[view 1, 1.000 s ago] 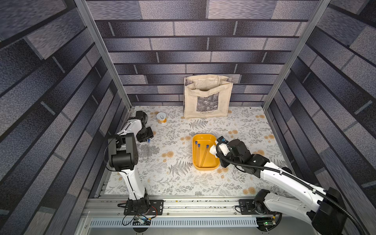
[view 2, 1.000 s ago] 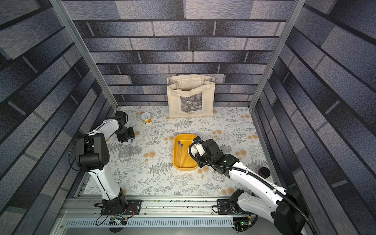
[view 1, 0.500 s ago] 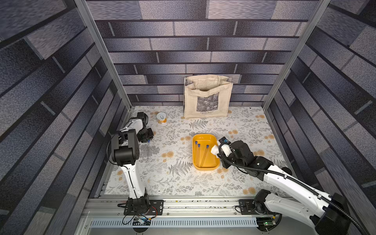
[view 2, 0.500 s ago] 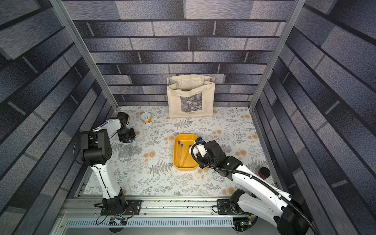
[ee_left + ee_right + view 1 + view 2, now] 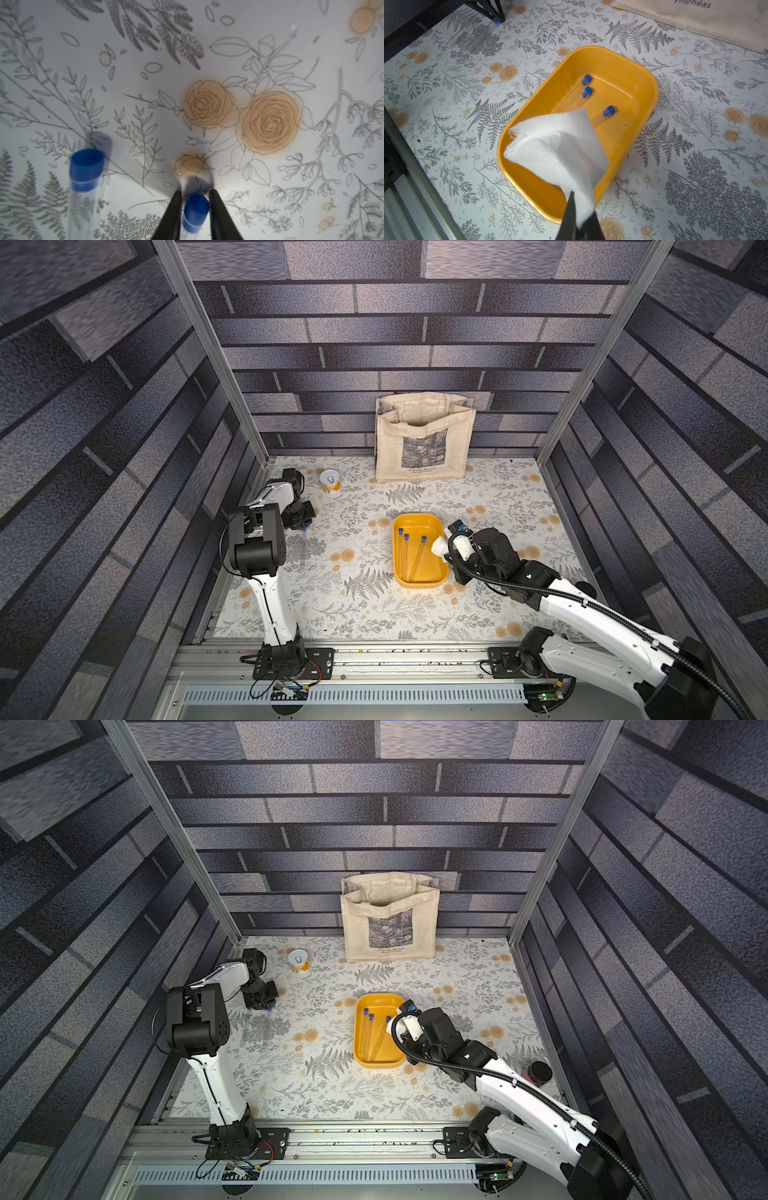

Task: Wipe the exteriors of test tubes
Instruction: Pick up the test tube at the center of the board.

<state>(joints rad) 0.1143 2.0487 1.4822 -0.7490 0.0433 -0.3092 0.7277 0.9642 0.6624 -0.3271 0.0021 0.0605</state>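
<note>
Left gripper [image 5: 195, 191] is narrow, fingers either side of a tube [image 5: 195, 214] lying on the table [image 5: 270, 41], right at its blue cap. Can't tell if contact is firm.

Risks:
- Grip sits at the cap end and the long clear body trails back under the gripper, so the tube could pivot or slip on lift.
- A second tube [image 5: 86, 170] lies just beside this gripper, not touching; a sideways swing could send it rolling.
- The cloth [image 5: 556, 149] is floppy and may slide off instead of wrapping.

Right gripper [image 5: 581, 205] is clamped on the white cloth, which hangs ahead of it over the near corner of the yellow tray [image 5: 643, 83]. Three tubes [image 5: 586, 91] lie in the tray just beyond the cloth.

Can [image 5: 330, 480] sits beyond the left gripper and bag [image 5: 424, 439] well beyond the right. Neither blocks.
</note>
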